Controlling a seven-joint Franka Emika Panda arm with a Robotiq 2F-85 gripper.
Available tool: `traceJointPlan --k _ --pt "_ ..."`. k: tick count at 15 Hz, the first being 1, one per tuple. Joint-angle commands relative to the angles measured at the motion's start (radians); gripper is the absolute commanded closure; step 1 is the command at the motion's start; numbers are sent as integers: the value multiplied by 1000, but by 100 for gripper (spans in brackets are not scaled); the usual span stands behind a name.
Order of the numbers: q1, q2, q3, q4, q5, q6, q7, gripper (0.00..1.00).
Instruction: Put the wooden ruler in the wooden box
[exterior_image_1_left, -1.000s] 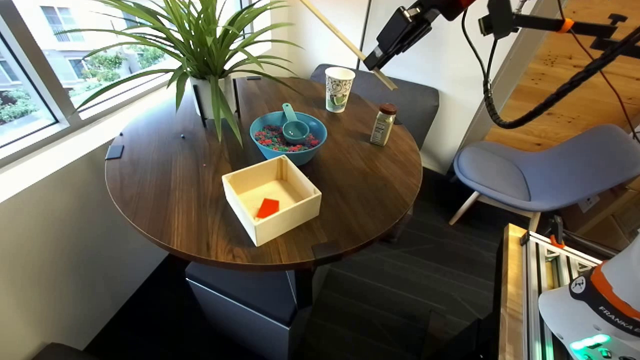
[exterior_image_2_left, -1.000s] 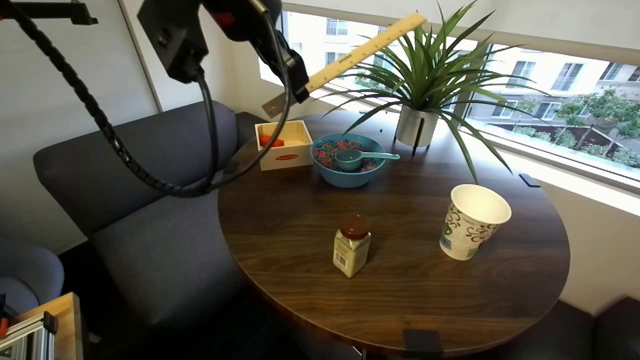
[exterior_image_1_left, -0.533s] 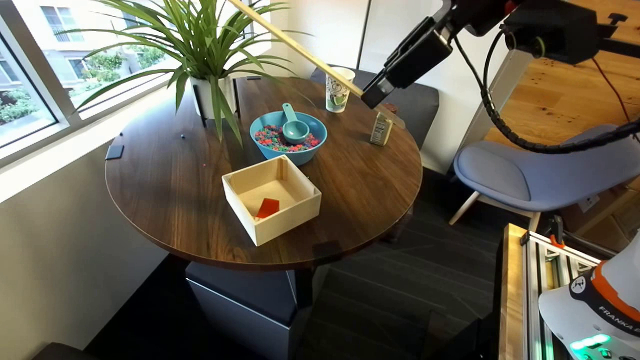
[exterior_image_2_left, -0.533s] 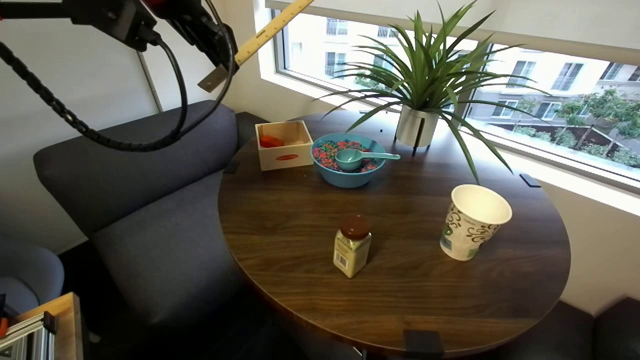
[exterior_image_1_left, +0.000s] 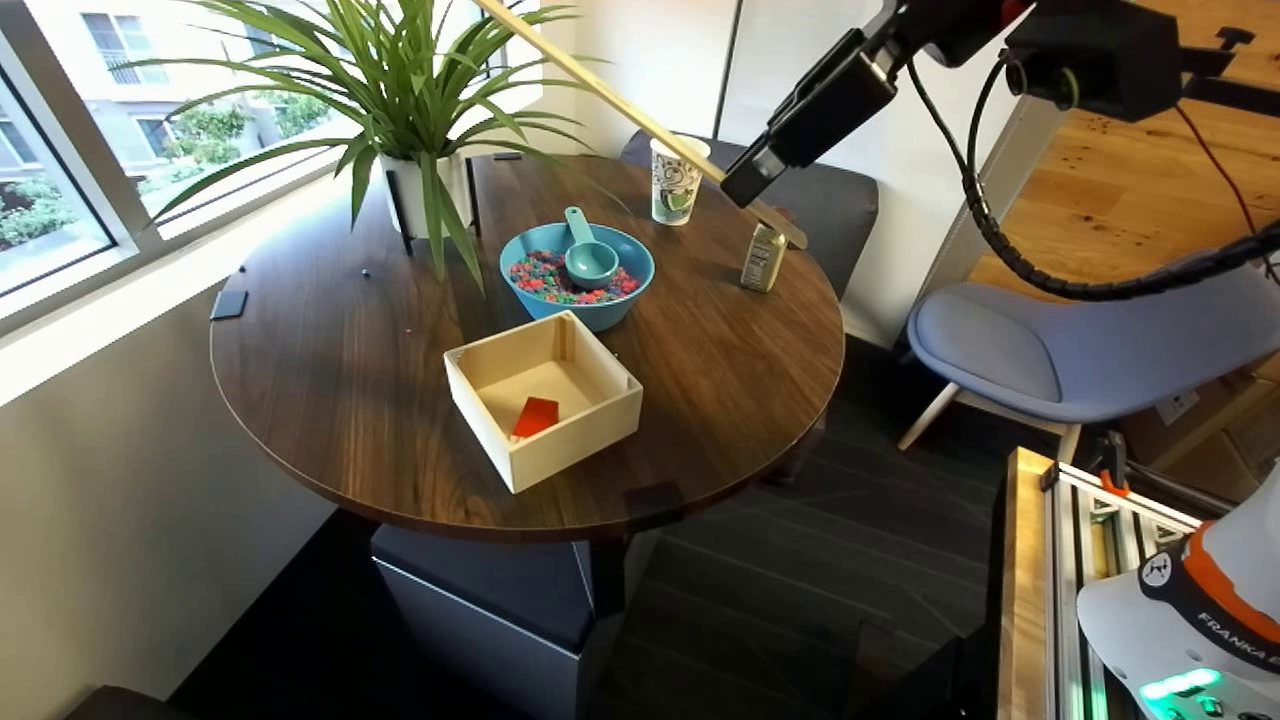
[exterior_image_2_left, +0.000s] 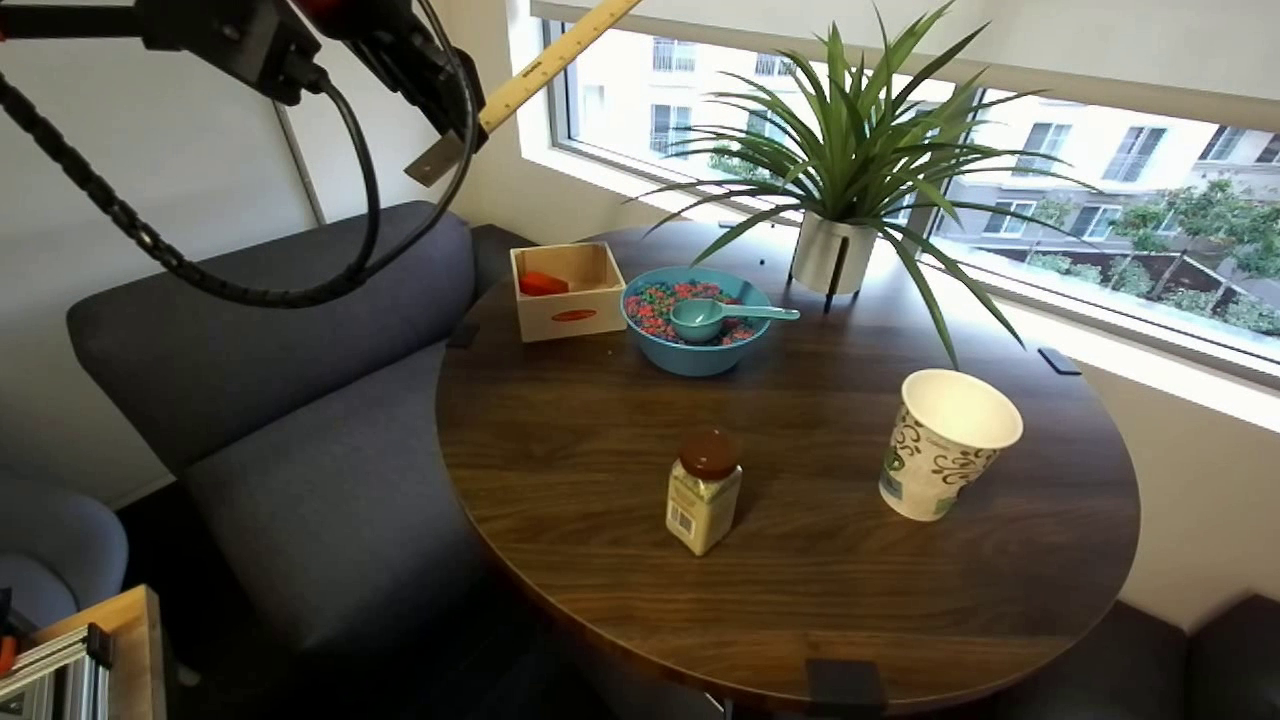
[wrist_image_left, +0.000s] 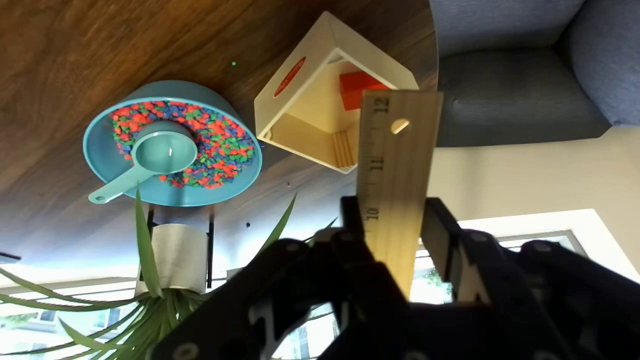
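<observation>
A round dark tabletop (exterior_image_1_left: 330, 400) stands beside a window (exterior_image_2_left: 1110, 150) and a grey bench (exterior_image_2_left: 350, 480), with the wooden box (exterior_image_1_left: 580, 440) resting on it. Nearest in the wrist view, the fingers (wrist_image_left: 352, 215) are clamped on the wooden ruler (wrist_image_left: 400, 165), across its width and close to the holed end. They hold it aloft, higher than the box and well apart from it. It slopes: the holed end hangs low, while the long remainder runs up past the fingers and out of frame in both exterior views. Gripped so near one tip, it is probably meant to go in holed end first, and the high length may swing on a quick turn.

Then comes the box, uncovered; it looks shorter than the ruler, so I expect an end to lean out over a wall. A red piece (exterior_image_1_left: 537, 416) inside takes up floor near one corner. Just beside the box, the blue bowl (exterior_image_2_left: 690, 358) of coloured gravel (wrist_image_left: 227, 137) carries a teal scoop (exterior_image_1_left: 590, 262), its handle past the rim; a low approach could catch it. Farther from the box stand the lidded jar (exterior_image_2_left: 705, 497), the plant (exterior_image_2_left: 850, 170), whose leaves the ruler could brush, and lastly the paper cup (exterior_image_2_left: 945, 450).
</observation>
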Motion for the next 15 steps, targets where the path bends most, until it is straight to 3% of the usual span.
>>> traceJointPlan --k 1,6,11,15 --pt "10 64 48 8 3 82 8 90" --pt "17 207 105 52 -19 177 18 90" --pt "2 411 121 201 -54 259 11 90" --pt "-11 531 116 309 -101 252 -12 90"
